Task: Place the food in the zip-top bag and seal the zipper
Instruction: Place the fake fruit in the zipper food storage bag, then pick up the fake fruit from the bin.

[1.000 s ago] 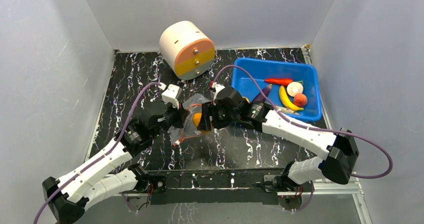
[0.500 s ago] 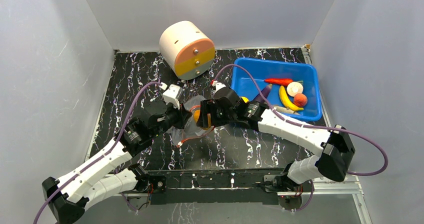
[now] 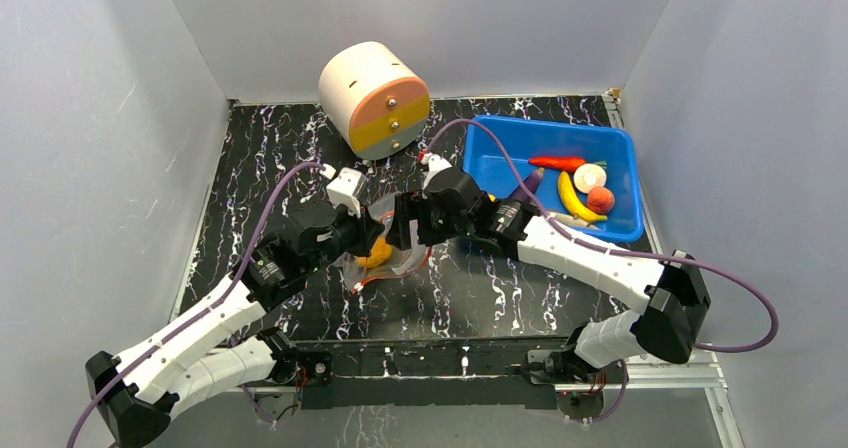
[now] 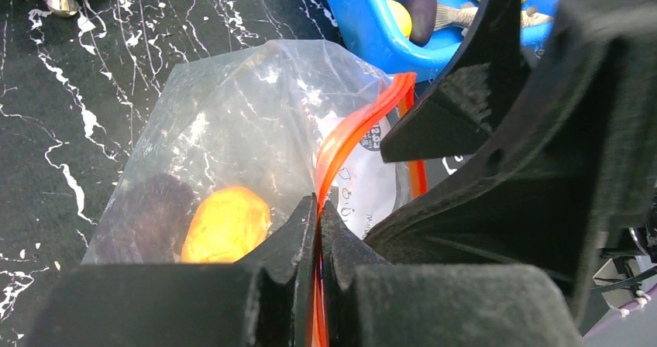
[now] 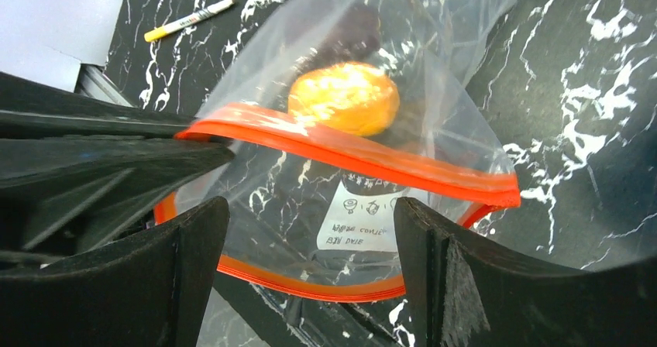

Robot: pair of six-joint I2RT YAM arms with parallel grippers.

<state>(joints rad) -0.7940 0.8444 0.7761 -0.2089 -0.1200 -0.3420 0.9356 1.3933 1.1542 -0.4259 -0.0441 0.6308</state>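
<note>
Right fingers (image 5: pixel 480 285) perhaps clear of zipper (image 5: pixel 349 157)

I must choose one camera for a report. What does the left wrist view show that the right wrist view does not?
Only left wrist: the blue bin with the eggplant inside. Only right wrist: a yellow-tipped marker on the table, and the zipper as a whole open loop. Both: the zip-top bag holding an orange round piece.

Shows thin clear plastic, crinkled and glossy, in the zip-top bag (image 5: pixel 434 107) — smoother opaque red-orange plastic along the zipper (image 5: pixel 364 157). Looks matt and grainy on the black left gripper (image 4: pixel 318 207); glossy on the marbled table (image 3: pixel 260 148) and blue plastic bin (image 3: pixel 600 128).
</note>
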